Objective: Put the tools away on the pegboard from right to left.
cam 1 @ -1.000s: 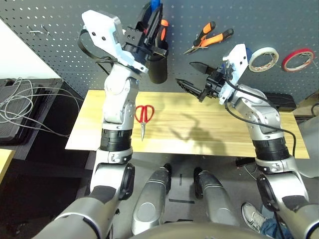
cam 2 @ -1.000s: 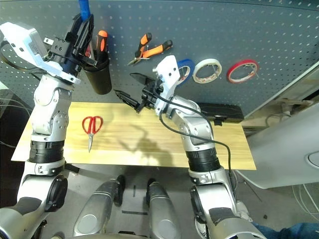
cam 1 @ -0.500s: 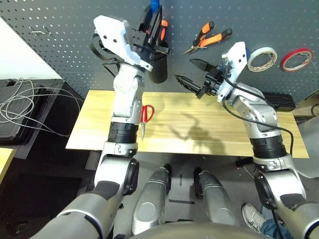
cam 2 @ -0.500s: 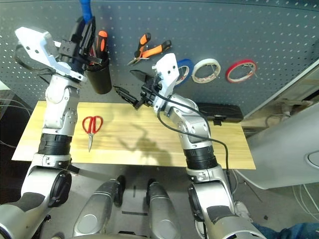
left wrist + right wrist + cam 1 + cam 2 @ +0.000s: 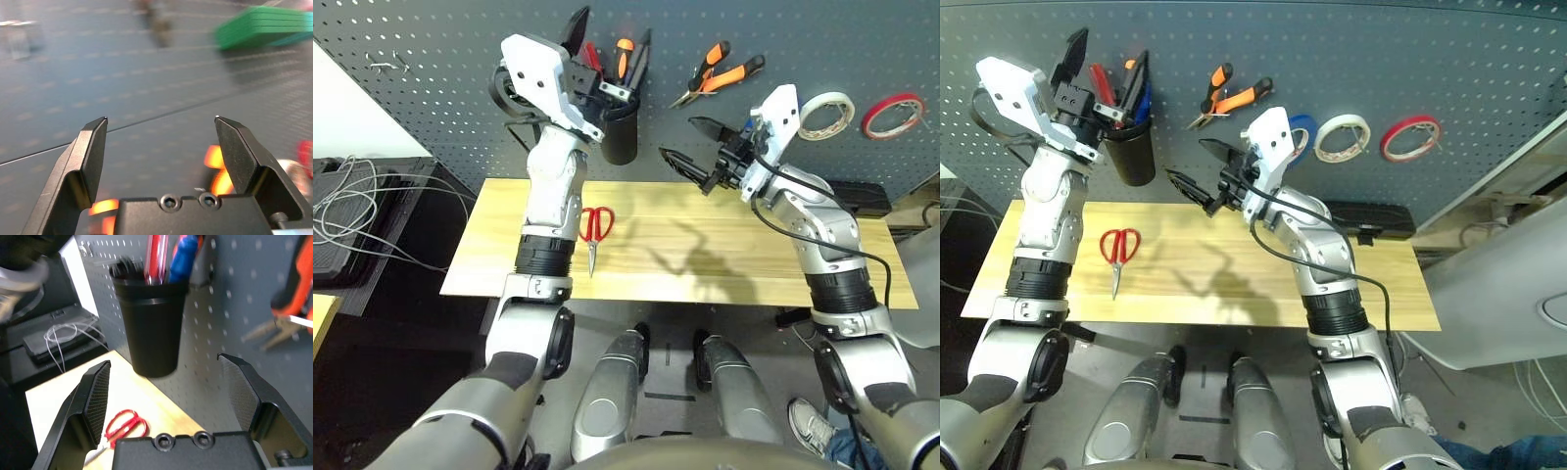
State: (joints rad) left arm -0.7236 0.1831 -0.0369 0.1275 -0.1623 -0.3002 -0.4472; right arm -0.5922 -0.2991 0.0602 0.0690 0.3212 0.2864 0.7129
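left eye view: left claw [image 5: 612, 44] stands wide open and empty at the mouth of the black cup [image 5: 619, 137] on the pegboard [image 5: 431, 88].
screwdriver: the slim blue-handled screwdriver [image 5: 185, 257] stands in the cup, beside red- and orange-handled tools already there.
right claw: the right claw [image 5: 693, 147] hangs open and empty above the table [image 5: 734, 264], in front of the board, holding nothing.
already hung: orange-and-black pliers [image 5: 722, 73] sit on the board right of the cup; the blue tape roll [image 5: 1305, 132] peeks out behind the right wrist housing.
still to go: the red-handled scissors [image 5: 595, 230] lie flat on the table just beside the left forearm, blades toward the robot; by the right-to-left order they look like the last tool left.
not for tidying: a white tape roll [image 5: 829, 116] and a red tape roll [image 5: 898, 115] hang at the far right of the board.
risk at the cup: the left fingers straddle the handles sticking out of the cup; pulling away at a slant could snag one and tip it out.
risk at the scissors: they lie flat on the wood, so a claw coming down off-centre would likely push them along rather than lift them.
in the way: the left arm itself stands just left of the scissors' spot; the cup hangs just above them.
surroundings: a black case [image 5: 862, 196] rests at the table's back right edge, and loose grey cables [image 5: 362, 211] lie beyond its left end.
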